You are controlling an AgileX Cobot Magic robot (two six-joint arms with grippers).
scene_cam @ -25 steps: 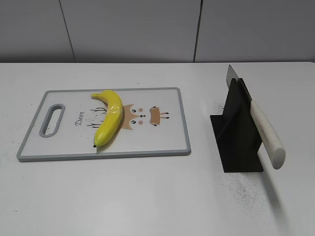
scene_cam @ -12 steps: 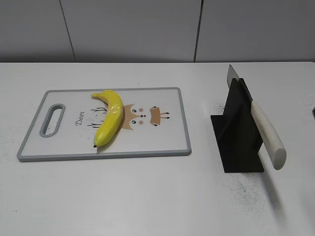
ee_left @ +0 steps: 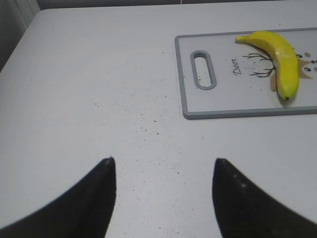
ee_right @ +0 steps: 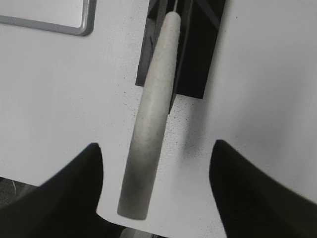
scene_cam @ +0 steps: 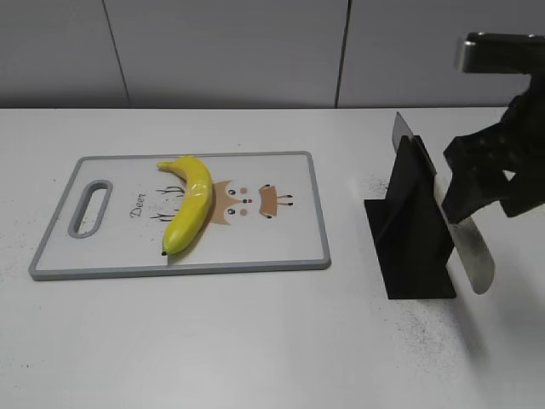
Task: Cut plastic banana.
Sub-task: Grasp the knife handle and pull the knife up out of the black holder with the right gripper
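Note:
The plastic banana [scene_cam: 190, 204] lies on the white cutting board [scene_cam: 281, 243], left of its middle; it also shows in the left wrist view [ee_left: 280, 59]. A knife with a pale handle [scene_cam: 473, 251] rests slanted in a black stand [scene_cam: 410, 230]. My right gripper [scene_cam: 485, 183] is open above the knife handle, which lies between its fingers in the right wrist view [ee_right: 148, 116] without touching them. My left gripper [ee_left: 163, 166] is open and empty over bare table, left of the board [ee_left: 185, 74]; it is out of the exterior view.
The white table [scene_cam: 255, 341] carries dark specks near the stand and left of the board. The board's grey rim corner [ee_right: 84, 25] shows at the top left of the right wrist view. The table's front edge runs under the right gripper.
The right arm has come into the exterior view from the right and now hangs over the knife handle. Banana, board, knife and stand have not moved.

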